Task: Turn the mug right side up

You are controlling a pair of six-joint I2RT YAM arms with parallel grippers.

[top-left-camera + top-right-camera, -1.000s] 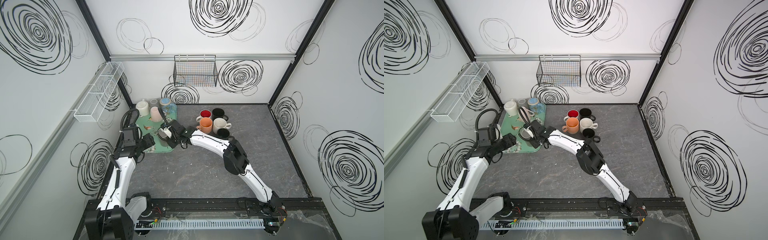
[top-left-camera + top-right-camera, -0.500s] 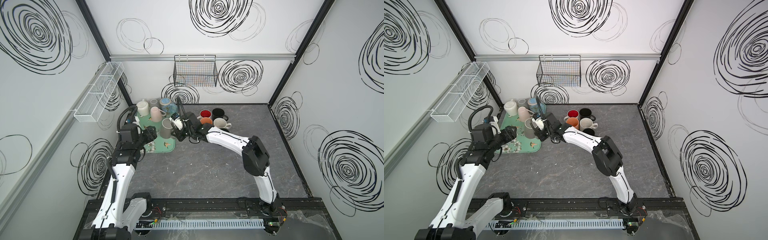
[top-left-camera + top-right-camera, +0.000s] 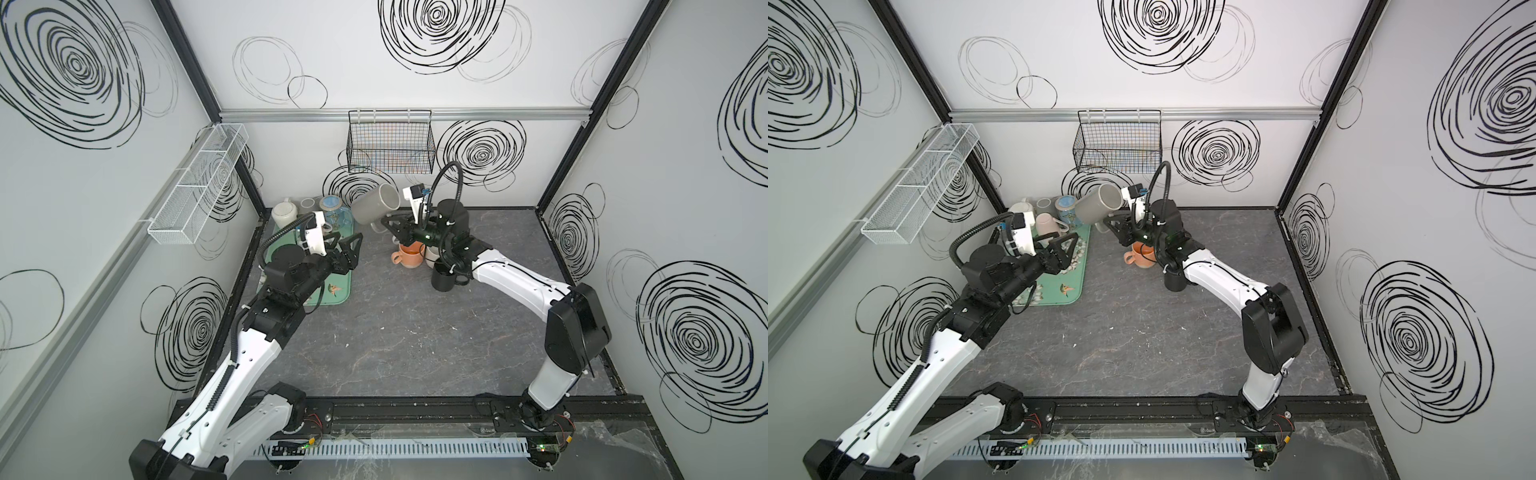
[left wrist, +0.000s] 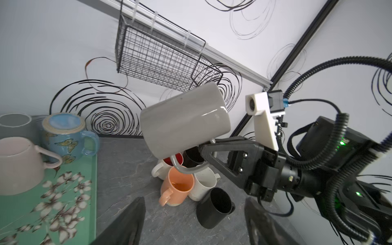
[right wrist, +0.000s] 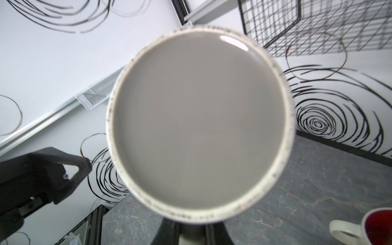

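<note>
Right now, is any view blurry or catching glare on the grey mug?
Right wrist view: the grey mug fills the frame, slightly soft, with a glare spot near its edge. Left wrist view: sharp, one highlight on its side. Both top views: evenly lit.

In a top view the right gripper [image 3: 1109,222] grips the handle of a grey mug [image 3: 1098,205], holding it tilted in the air near the green tray [image 3: 1073,293], over which the left gripper [image 3: 1065,241] hangs, jaws spread.

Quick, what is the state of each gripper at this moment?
Left gripper: open, holding nothing.
Right gripper: closed on the handle of the grey mug.
</note>
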